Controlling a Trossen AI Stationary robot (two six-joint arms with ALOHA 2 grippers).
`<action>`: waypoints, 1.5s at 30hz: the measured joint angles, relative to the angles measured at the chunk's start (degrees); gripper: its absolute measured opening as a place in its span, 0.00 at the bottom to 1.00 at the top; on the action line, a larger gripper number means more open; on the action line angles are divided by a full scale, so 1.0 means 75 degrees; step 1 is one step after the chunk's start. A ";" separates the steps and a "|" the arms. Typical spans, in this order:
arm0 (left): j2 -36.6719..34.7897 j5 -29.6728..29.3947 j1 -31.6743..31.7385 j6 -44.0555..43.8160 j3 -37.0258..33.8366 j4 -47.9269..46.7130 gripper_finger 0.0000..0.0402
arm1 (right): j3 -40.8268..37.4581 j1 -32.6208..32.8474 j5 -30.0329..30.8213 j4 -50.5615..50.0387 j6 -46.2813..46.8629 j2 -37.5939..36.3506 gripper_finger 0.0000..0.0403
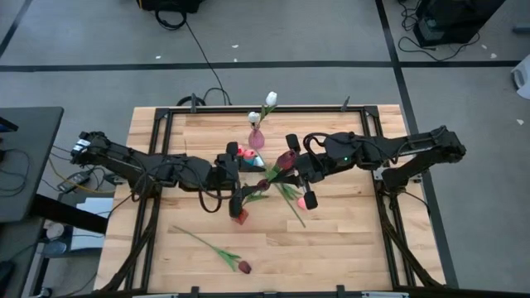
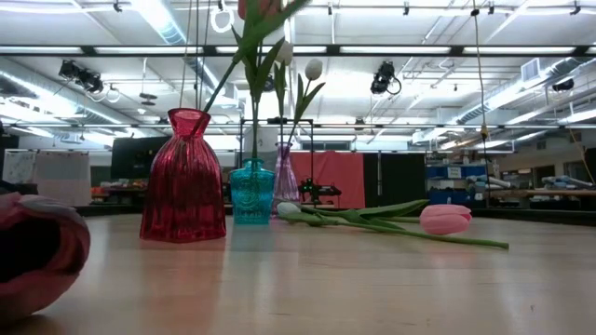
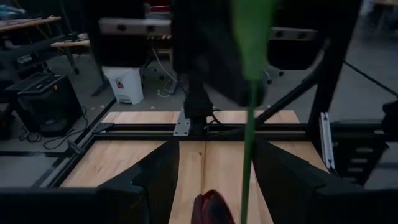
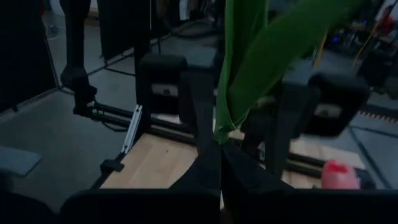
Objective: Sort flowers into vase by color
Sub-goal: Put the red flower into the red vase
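My right gripper [image 1: 283, 175] is shut on a dark red tulip [image 1: 286, 157] over the table's middle. Its stem slants down toward the red vase [image 1: 240, 217]. My left gripper [image 1: 235, 186] is part open high above that vase. In the left wrist view the green stem [image 3: 249, 155] runs between its spread fingers without touching, above the vase's mouth [image 3: 211, 208]. A teal vase [image 1: 248, 160] holds pink tulips. A purple vase [image 1: 257, 139] holds white tulips [image 1: 270, 99]. A pink tulip [image 1: 291, 196] and a dark red tulip [image 1: 225, 253] lie flat on the table. My right gripper pinches the tulip's stem [image 4: 219, 138] between its two shut fingers, just where the leaves branch off. The fingers lie across the stem. The tulip is lifted off the table and tilted, its head up and its lower stem slanting toward the red vase.
The three vases stand close together at the table's middle and far side, as the low view [image 2: 184, 177] shows. The black frame rails [image 1: 157, 149] run along the table's edges. Bare wood [image 1: 348, 248] lies at the near right.
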 joint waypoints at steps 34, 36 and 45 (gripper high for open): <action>-0.0568 0.0926 -0.0448 0.0855 -0.1176 0.1426 0.03 | -0.0002 0.0249 0.0787 -0.1381 0.0529 -0.0838 0.19; -0.0896 0.0908 -0.0565 0.0744 -0.1610 0.1866 0.03 | -0.0070 0.0389 0.1199 -0.1604 0.0599 -0.1013 0.19; -0.2077 0.0845 -0.1044 -0.0203 -0.3630 0.2945 0.03 | -0.1139 0.0774 0.2588 -0.1302 0.0752 -0.1846 0.19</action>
